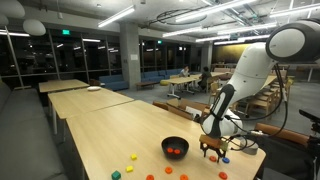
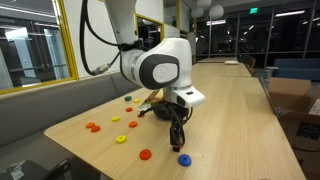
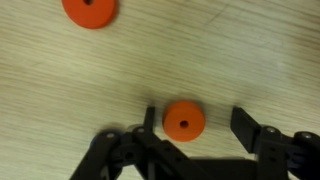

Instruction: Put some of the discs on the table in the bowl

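In the wrist view my gripper (image 3: pixel 197 123) is open, its fingers low over the pale wood table (image 3: pixel 240 50) on either side of one orange disc (image 3: pixel 184 121). The disc lies flat, closer to the left finger, and I see no contact. A second orange disc (image 3: pixel 89 10) lies at the top edge. In an exterior view the black bowl (image 1: pixel 175 147), with orange pieces inside, stands just beside my gripper (image 1: pixel 211 149). More discs lie about, among them a yellow one (image 1: pixel 132 157), a blue one (image 2: pixel 184 159) and an orange one (image 2: pixel 145 154), around my gripper (image 2: pixel 178 138).
The table edge (image 1: pixel 245 165) runs close beside the gripper. Similar wooden tables (image 1: pixel 75 88) stand further back, one with a white plate (image 1: pixel 93 89). Several discs lie near the table's end (image 2: pixel 92 127). A glass wall (image 2: pixel 35 45) borders the table.
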Controlling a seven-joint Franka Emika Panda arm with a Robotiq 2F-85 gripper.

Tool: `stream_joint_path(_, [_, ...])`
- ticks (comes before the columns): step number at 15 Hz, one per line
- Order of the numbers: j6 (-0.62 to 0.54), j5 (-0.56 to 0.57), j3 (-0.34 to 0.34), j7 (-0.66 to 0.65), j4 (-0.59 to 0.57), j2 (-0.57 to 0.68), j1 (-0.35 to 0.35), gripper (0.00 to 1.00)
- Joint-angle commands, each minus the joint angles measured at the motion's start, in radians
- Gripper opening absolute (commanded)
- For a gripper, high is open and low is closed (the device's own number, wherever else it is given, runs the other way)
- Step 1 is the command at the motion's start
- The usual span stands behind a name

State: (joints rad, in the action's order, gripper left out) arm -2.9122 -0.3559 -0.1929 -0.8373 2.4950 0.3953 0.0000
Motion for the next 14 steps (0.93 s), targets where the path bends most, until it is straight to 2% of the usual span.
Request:
stream_joint_path(1, [0.006,0.032,-0.03,-0.029,-0.018,0.009,0.028,0.49])
stream_joint_path(5, [0.007,0.047,-0.046,-0.041,-0.025,0.003,0.046,0.19])
stream_joint_path(10, [-0.002,0.103,-0.092,-0.086,-0.022,-0.026,0.102,0.18])
stream_joint_path(14, [-0.017,0.203,-0.164,-0.169,-0.039,-0.059,0.198,0.18])
